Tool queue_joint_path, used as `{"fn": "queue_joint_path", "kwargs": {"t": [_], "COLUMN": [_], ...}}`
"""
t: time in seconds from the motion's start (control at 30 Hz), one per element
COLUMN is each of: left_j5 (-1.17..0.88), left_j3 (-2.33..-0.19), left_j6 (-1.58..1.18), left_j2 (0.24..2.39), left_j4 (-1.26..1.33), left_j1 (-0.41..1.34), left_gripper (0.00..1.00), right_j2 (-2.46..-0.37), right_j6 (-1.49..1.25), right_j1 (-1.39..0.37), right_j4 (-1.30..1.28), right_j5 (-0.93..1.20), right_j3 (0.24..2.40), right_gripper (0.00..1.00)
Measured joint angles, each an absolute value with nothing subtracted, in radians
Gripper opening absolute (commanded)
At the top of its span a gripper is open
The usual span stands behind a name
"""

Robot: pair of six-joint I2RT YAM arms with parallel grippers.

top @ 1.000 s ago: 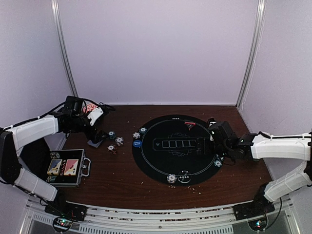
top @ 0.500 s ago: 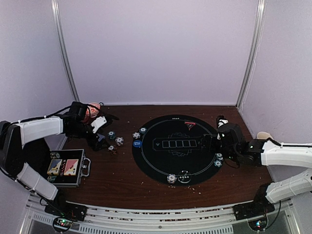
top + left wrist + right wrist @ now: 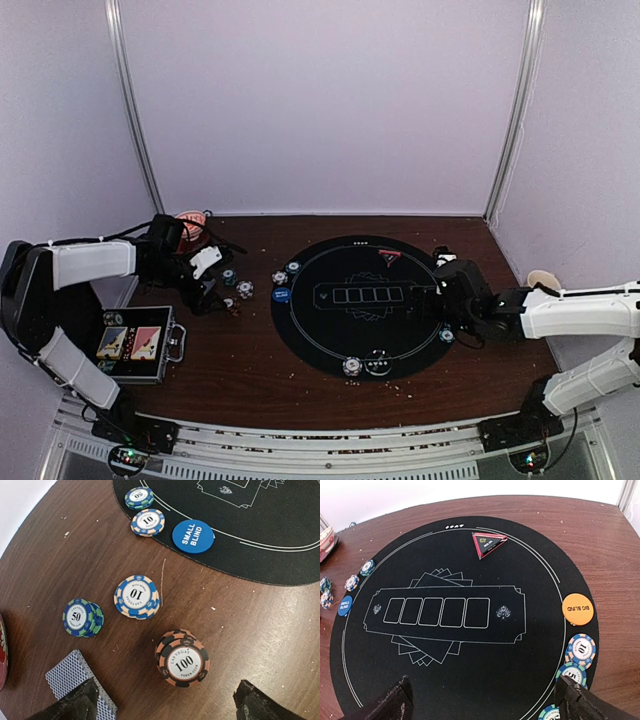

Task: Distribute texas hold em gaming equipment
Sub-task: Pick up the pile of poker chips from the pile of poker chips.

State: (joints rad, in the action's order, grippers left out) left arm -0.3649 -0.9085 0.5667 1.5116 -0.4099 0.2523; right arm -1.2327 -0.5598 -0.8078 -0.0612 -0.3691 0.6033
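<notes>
While left tool (image 3: 167, 702) and right tool (image 3: 485, 700) hang wide open and empty, we risk toppling the 100 stack (image 3: 182, 659) toward the worktop's (image 3: 250, 630) left edge. Likely cause: an off-centre close.

Five chip stacks (image 3: 136, 596) at left, one blue button (image 3: 193, 536), one orange button (image 3: 577, 609), one red triangle (image 3: 489, 543).
</notes>
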Motion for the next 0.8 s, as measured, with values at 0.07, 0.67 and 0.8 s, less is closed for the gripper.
{"fn": "queue_joint_path", "kwargs": {"t": [0.07, 0.67, 0.8], "left_j5": [-0.361, -0.247, -0.228], "left_j3": [-0.908, -1.228, -1.271], "left_j6": [0.566, 0.429, 0.408], "left_j2": [1.517, 1.813, 1.889], "left_j4": [-0.405, -0.369, -0.381], "left_j1": [0.252, 0.233, 0.219], "left_gripper": [0.98, 0.96, 0.91], "right_j2": [-1.238, -1.248, -1.248], "right_j6": [-0.554, -0.545, -0.545], "right_j1": [-0.812, -0.823, -0.826], "right_j4": [-0.061, -0.057, -0.057], "right_j5": [-0.365, -0.364, -0.364], "right_j3": [0.604, 0.615, 0.615], "right_gripper": [1.0, 1.0, 1.0]}}
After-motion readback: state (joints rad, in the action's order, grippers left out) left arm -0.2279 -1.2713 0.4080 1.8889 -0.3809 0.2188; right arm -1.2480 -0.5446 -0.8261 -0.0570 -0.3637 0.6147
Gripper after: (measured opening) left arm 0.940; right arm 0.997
